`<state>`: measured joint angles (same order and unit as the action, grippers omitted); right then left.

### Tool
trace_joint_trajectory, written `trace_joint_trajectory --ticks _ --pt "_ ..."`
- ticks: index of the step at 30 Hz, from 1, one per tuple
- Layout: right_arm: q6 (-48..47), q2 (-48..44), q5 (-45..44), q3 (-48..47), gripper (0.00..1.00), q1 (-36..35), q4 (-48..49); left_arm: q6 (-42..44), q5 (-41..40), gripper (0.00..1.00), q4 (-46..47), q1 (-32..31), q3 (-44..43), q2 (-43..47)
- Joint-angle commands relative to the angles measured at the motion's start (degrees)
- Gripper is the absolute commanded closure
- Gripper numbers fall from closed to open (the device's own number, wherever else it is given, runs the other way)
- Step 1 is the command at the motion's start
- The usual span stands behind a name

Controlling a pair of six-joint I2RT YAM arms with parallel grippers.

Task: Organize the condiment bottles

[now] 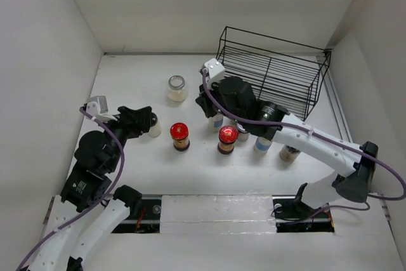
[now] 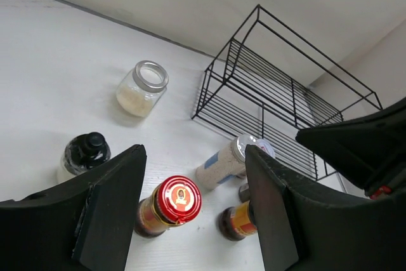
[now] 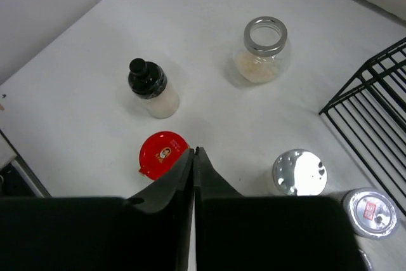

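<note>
Two red-lidded jars (image 1: 179, 134) (image 1: 227, 138) stand mid-table. A black-capped bottle (image 1: 154, 126) stands beside my left gripper (image 1: 141, 119). An open-topped glass jar (image 1: 177, 88) with pale contents stands behind them. Several more bottles (image 1: 263, 144) stand partly under my right arm. My left gripper (image 2: 190, 214) is open, with one red-lidded jar (image 2: 170, 204) well beyond its fingers and untouched; the other red-lidded jar (image 2: 236, 220) is half hidden. My right gripper (image 1: 204, 105) is shut and empty (image 3: 193, 152), hovering above a red lid (image 3: 160, 154) and a silver lid (image 3: 298, 172).
A black wire rack (image 1: 279, 71) stands at the back right, also in the left wrist view (image 2: 285, 106) and the right wrist view (image 3: 374, 99). White walls close in the table on three sides. The right arm (image 1: 317, 141) stretches across the right half.
</note>
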<state>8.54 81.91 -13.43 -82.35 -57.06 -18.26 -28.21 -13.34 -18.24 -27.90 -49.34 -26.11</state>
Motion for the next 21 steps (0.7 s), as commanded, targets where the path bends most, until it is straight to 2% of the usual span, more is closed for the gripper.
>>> trace_joint_trajectory --ticks 1,4,7,8,10,11,12,13,14,16,17,19,21 --pt "-0.3 3.8 3.1 -7.1 1.00 0.6 2.8 1.0 -4.0 0.41 -0.3 0.0 -2.6 2.3" --pt "-0.8 9.5 3.1 -10.7 1.00 0.6 1.7 1.6 -7.1 0.41 -1.6 0.0 -3.1 2.3" --pt "-1.3 16.9 3.1 -18.8 1.00 1.9 -2.4 0.7 -8.4 0.41 -0.9 0.0 -1.5 2.8" --pt "-1.9 20.9 2.3 -23.4 1.00 1.9 -3.4 0.7 -8.4 0.48 -0.9 0.0 -0.6 2.8" --pt "-1.9 24.4 0.0 -27.3 0.99 2.5 -4.8 1.2 -8.4 0.69 -0.1 0.0 0.7 2.8" --pt "-1.9 26.0 0.0 -29.1 0.94 3.0 -6.1 1.2 -8.4 0.80 -0.1 0.0 0.7 2.8" --pt "-1.9 30.5 0.0 -33.6 0.68 4.5 -7.4 1.2 -9.5 0.97 -0.1 0.6 0.7 2.1" --pt "-1.9 32.0 0.0 -35.0 0.68 4.5 -7.4 1.2 -9.5 0.97 -0.1 0.7 0.7 2.1" --pt "-1.9 33.3 0.0 -36.2 0.46 5.0 -7.4 2.0 -9.5 0.97 -0.1 1.6 0.7 2.1" --pt "-1.9 35.9 0.9 -38.5 0.29 6.9 -8.1 2.8 -7.2 0.84 -0.1 3.9 0.7 1.4" --pt "-1.1 39.1 1.5 -41.6 0.15 7.6 -8.9 2.8 -6.4 0.75 0.6 3.9 1.2 1.4" --pt "-0.5 42.7 3.7 -46.0 0.07 9.3 -11.9 3.3 -5.4 0.55 1.8 3.9 1.2 1.4" --pt "-0.5 48.3 4.8 -52.3 0.03 9.9 -13.6 3.9 -4.0 0.49 1.8 3.9 1.2 1.4"
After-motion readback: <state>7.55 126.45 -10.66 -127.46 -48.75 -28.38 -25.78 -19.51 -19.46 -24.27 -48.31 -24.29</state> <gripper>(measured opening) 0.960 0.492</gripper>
